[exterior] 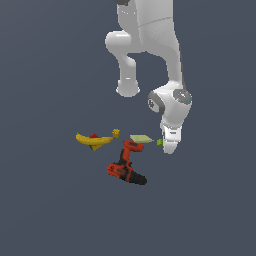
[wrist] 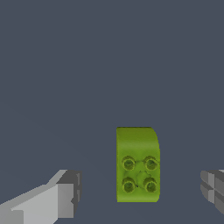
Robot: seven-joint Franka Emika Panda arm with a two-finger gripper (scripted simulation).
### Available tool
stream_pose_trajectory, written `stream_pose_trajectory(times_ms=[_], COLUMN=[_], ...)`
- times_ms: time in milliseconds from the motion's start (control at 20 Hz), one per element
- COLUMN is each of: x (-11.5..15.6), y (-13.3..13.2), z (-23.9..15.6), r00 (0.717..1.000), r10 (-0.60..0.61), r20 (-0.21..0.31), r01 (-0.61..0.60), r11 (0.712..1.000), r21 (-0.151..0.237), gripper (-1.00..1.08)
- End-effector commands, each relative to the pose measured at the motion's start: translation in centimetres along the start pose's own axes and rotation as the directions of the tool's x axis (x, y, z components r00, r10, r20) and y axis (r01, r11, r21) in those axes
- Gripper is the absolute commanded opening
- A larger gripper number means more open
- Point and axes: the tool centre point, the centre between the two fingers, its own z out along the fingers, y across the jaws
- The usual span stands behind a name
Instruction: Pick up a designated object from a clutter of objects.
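Beside the slab (exterior: 141, 138), on the exterior view's right, the block (exterior: 160, 142) sits just by the gripper (exterior: 170, 148). In the wrist view, the block (wrist: 138, 164) lies between wide-open, empty fingers (wrist: 65, 199). Probably light, rigid, smooth plastic: grip its flat sides.
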Motion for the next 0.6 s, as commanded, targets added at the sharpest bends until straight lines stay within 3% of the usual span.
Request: stream_pose_trajectory(times_ms=[0, 350, 400, 550], x=[0.0, 0.1, 0.1, 0.1], y=[-0.1, 0.0, 0.0, 0.0], z=[1.2, 2.4, 2.4, 2.4], r00=[1.000, 1.000, 1.000, 1.000], r10=[-0.002, -0.003, -0.003, -0.003], r20=[0.000, -0.001, -0.001, -0.001], r01=[0.002, 0.003, 0.003, 0.003], r11=[1.000, 1.000, 1.000, 1.000], r21=[0.000, 0.000, 0.000, 0.000], gripper=[1.00, 1.00, -1.00, -1.00])
